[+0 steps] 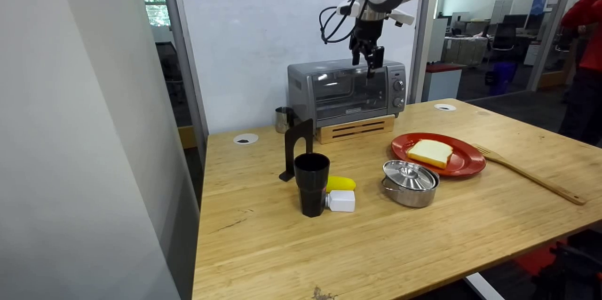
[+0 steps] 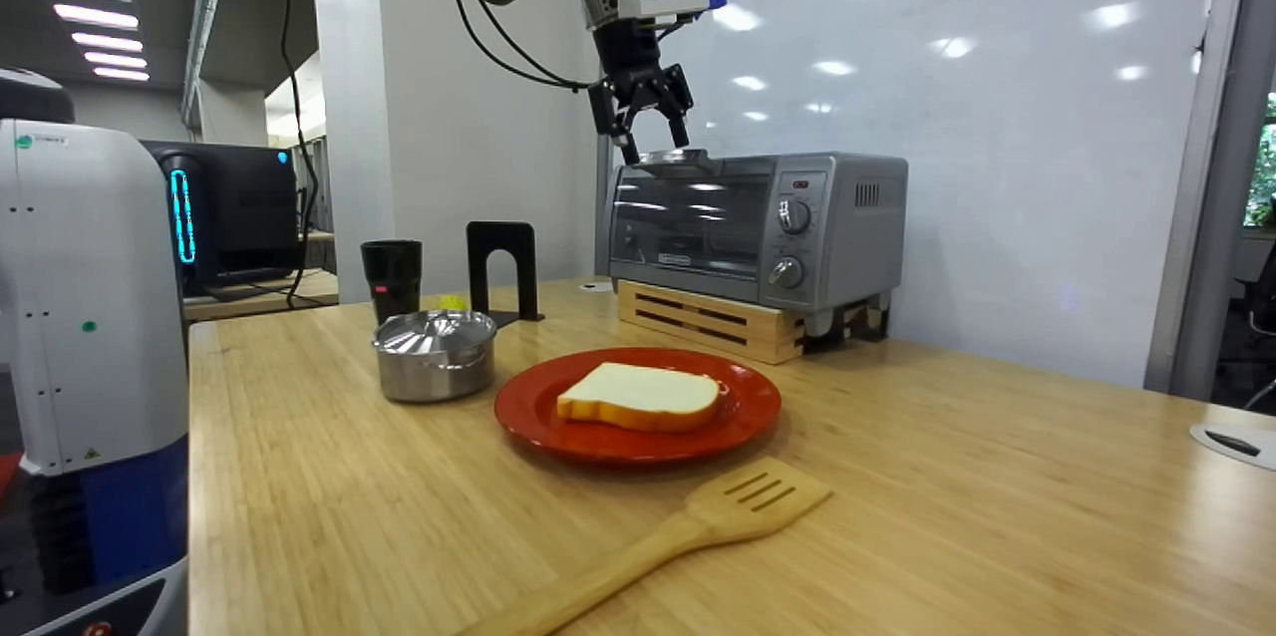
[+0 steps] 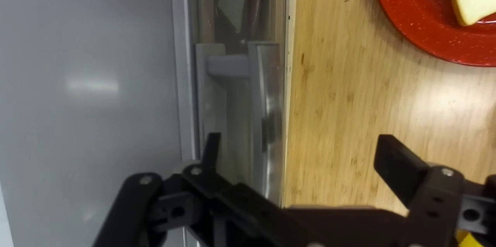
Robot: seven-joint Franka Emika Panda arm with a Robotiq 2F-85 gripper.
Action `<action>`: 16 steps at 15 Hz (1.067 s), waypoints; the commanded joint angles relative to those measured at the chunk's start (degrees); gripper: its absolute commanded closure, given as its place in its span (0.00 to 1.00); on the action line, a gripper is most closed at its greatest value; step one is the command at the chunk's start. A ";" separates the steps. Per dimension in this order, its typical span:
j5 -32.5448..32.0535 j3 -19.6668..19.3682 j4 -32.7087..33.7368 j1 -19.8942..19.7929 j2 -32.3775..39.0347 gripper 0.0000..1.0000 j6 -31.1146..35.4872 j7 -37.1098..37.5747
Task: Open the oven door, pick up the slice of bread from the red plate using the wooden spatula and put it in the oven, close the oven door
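If judged by the layout alone, only at the start of the job, with no step finished. Underneath everything in both exterior views, a broad wooden surface (image 1: 263, 253). Near its back edge, the oven (image 2: 783, 242), with nothing delivered to it yet, by the look of things. On the front of that, the door (image 1: 350, 95), closed, so opening first on the list and closing last. Out in front of the oven, apart from it, a red plate (image 2: 753, 407), yet to be relieved of its load. Just beside the plate, lying flat, the spatula (image 2: 688, 528), not yet picked up. Up over the top of the door, the claw (image 3: 298, 150), spread wide and pinching nothing. Near the plate, a lidded pot (image 2: 436, 357), with no part to play. Flat on the plate, the bread (image 2: 638, 395), far short of its destination. Slimmest of all, the handle (image 3: 263, 111), between the parted fingers (image 3: 399, 169) in the wrist view; probably next to be gripped, though if touched yet, impossible to tell. Left to do: pull the door, fetch the spatula, lift and deliver the bread, close up.
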 commanded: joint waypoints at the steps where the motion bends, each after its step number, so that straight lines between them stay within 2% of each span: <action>1: 2.62 1.74 -0.22 -1.93 -0.40 0.00 -1.11 -2.43; 9: 3.77 1.32 -0.84 -3.76 0.86 0.00 -1.37 -3.37; 16: 7.83 3.01 -3.56 -4.05 -0.10 0.00 -5.22 -8.79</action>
